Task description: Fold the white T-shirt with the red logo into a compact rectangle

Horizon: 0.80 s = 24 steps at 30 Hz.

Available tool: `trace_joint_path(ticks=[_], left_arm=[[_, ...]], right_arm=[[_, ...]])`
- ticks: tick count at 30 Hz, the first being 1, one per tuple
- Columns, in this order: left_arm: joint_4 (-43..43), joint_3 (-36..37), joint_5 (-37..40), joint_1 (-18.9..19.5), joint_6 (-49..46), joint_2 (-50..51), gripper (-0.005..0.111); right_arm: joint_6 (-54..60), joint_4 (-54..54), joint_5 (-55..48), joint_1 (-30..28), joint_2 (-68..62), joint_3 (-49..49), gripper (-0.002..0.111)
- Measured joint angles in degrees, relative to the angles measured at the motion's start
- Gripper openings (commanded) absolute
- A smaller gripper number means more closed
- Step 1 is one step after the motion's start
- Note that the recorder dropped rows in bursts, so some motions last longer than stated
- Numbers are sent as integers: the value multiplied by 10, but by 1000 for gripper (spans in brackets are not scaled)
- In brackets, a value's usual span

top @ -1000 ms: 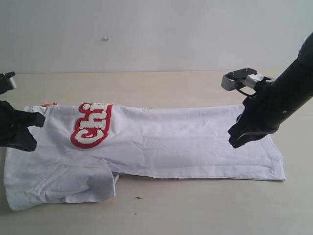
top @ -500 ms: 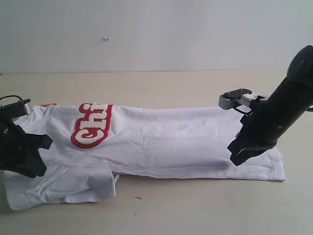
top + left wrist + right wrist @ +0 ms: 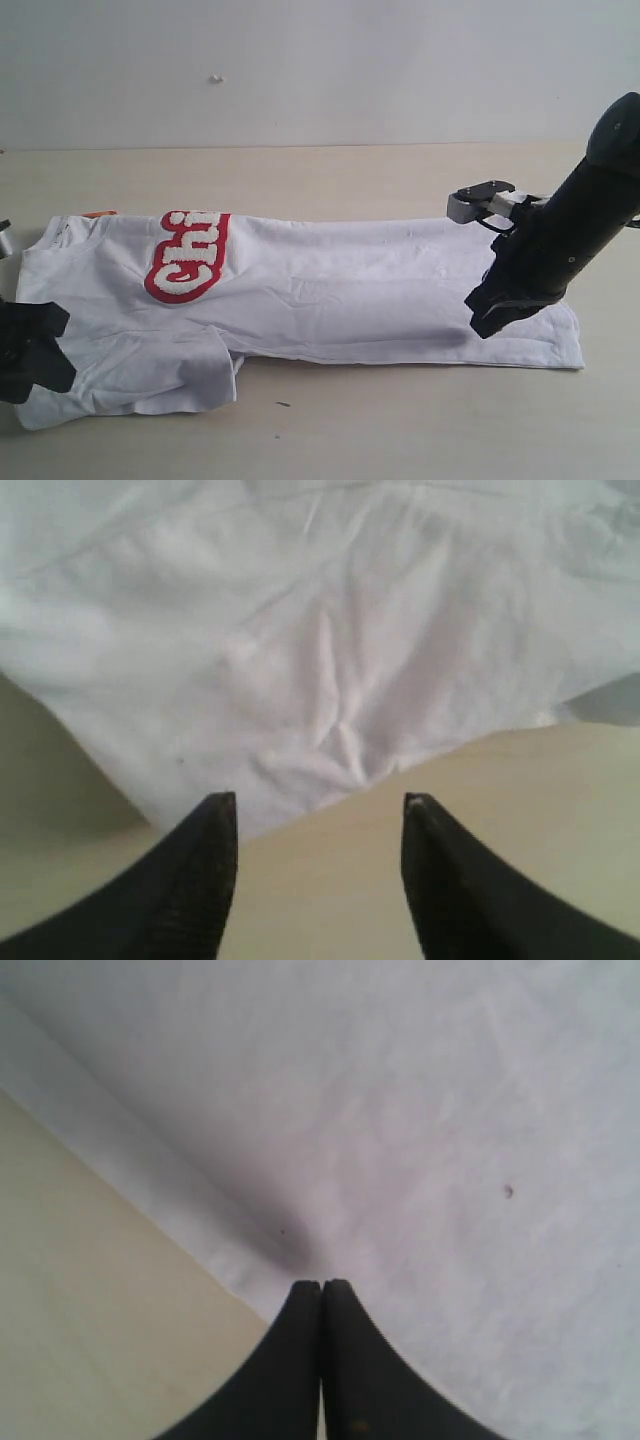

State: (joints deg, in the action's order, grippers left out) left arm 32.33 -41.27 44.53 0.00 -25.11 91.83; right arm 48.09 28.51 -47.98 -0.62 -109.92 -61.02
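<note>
The white T-shirt lies stretched across the table, folded lengthwise, with its collar end and orange neck tag at the left. The red logo shows only its first letters. A folded sleeve sticks out at the front left. My left gripper hovers open at that sleeve's outer corner; in the left wrist view the left gripper has bare table between its fingers, just short of the cloth edge. My right gripper is shut over the hem end, its tips close above the shirt near the front edge.
The beige table runs beyond the shirt on every side, with a pale wall behind. A small dark speck lies on the tabletop in front of the shirt.
My left gripper has travelled from beside the collar toward the front, down to the sleeve's outer corner. My right gripper dropped slightly lower over the hem, then stayed still.
</note>
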Motion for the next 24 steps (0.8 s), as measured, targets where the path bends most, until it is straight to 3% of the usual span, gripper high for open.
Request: trace_joint_path(ticks=[7,14,20,22,24], left_arm=[[-40,53,-70,0,57,-36,61],[-42,61,-89,0,77,-34,61],[3,61,-96,0,58,16,60],[23,62,-101,0,40,29,55],[50,62,-104,0,21,38,43]], right_arm=[[-1,13,-5,0,0,0,0],[-1,19,-12,0,0,0,0],[1,22,-12,0,0,0,0],[1,24,-12,0,0,0,0],[1,24,-13,0,0,0,0]])
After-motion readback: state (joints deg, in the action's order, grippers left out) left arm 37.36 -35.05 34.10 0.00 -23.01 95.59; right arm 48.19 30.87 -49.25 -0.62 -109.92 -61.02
